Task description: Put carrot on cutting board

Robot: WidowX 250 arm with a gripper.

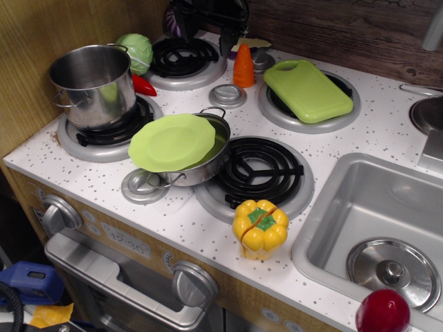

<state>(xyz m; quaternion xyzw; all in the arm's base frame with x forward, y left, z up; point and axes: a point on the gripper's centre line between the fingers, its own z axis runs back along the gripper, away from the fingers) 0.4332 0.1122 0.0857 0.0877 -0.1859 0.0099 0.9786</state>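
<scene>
Toy stove top: the carrot (243,66) stands upright (long axis vertical, tip up) between the two rear burners, just left of the cutting board (307,89) lying over the rear right burner. The gripper (208,28) hangs dark at the back edge, above and slightly left of the carrot; its fingers are spread wide. The coming move probably needs a short descent toward the carrot.
</scene>
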